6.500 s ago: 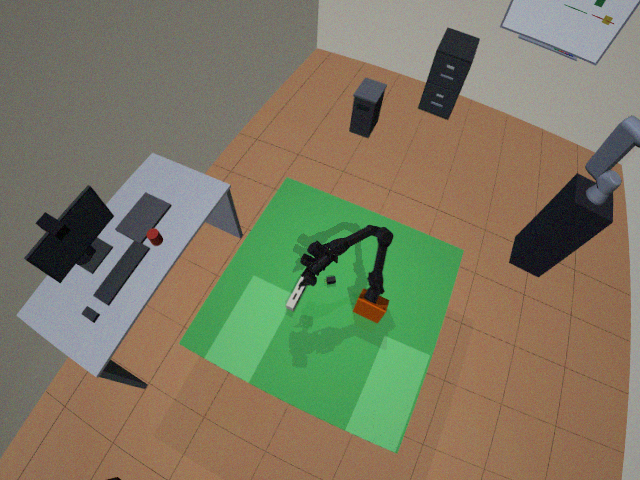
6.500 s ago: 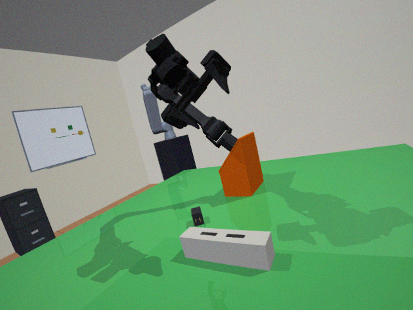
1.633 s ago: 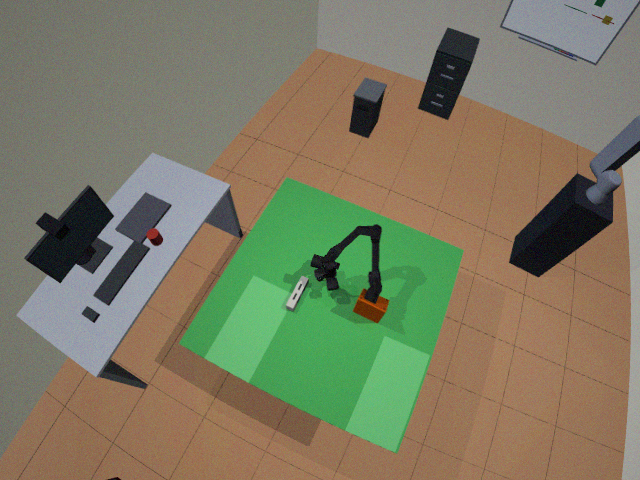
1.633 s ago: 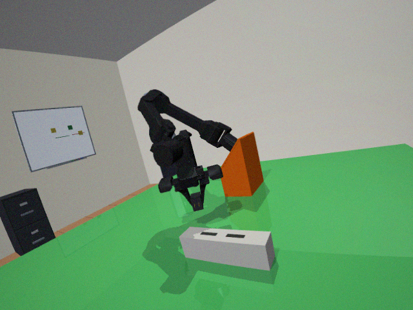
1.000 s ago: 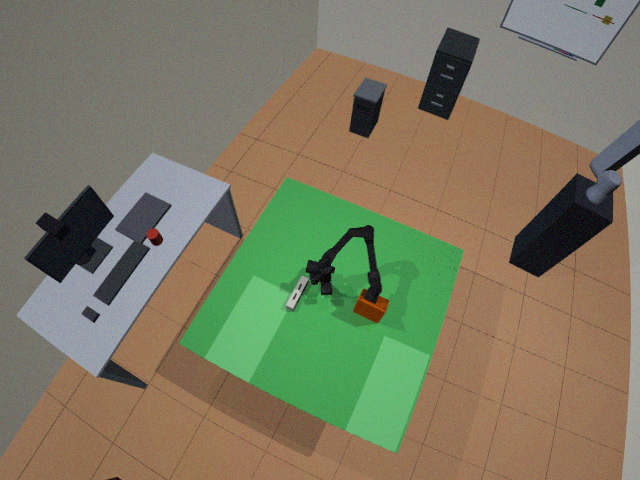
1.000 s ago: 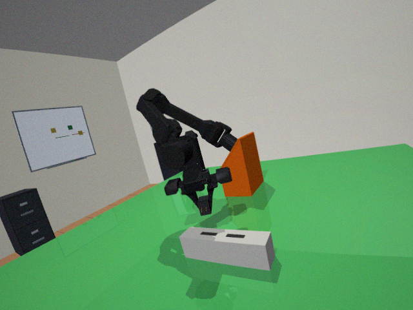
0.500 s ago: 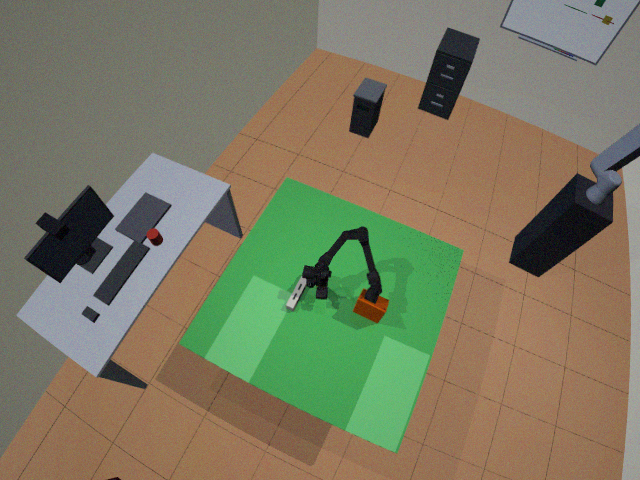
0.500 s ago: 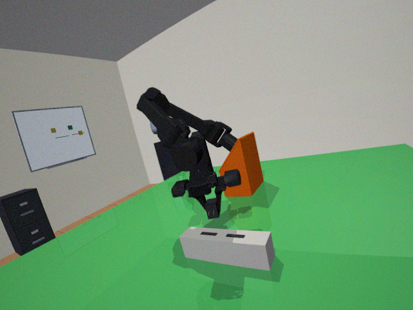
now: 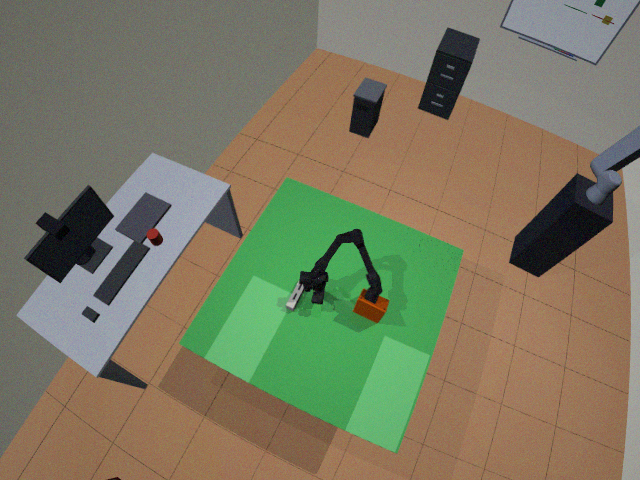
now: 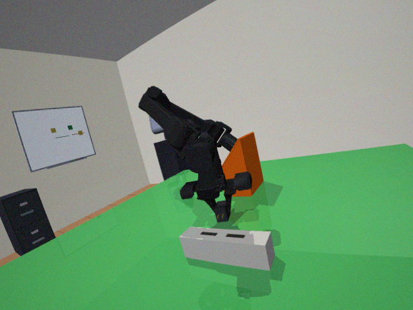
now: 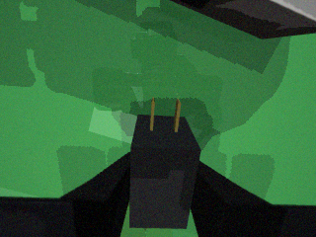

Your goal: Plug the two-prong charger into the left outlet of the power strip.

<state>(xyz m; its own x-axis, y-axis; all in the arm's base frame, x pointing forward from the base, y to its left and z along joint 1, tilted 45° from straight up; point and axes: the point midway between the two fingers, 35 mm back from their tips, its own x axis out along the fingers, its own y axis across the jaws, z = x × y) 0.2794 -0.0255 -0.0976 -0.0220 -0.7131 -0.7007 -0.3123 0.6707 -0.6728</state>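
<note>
My gripper (image 10: 222, 207) (image 11: 159, 159) is shut on the dark charger (image 10: 222, 213) (image 11: 159, 197), held by its sides. Its two brass prongs (image 10: 220, 216) (image 11: 164, 116) point away from the fingers and are bare, outside any outlet. The white power strip (image 9: 291, 304) (image 10: 226, 250) (image 11: 276, 22) lies on the green surface, with two dark outlets (image 10: 209, 234) (image 10: 235, 236) in its top. In the exterior view the charger hangs behind and above the strip, apart from it. In the wrist view the strip is at the top right corner and its outlets are out of view.
The arm's base stands at an orange block (image 9: 370, 308) (image 10: 252, 166) on the green surface (image 9: 320, 361) (image 10: 333, 216). A white desk (image 9: 186, 206) with a monitor, a keyboard and a red cup (image 9: 154, 237) stands off to the left in the top view.
</note>
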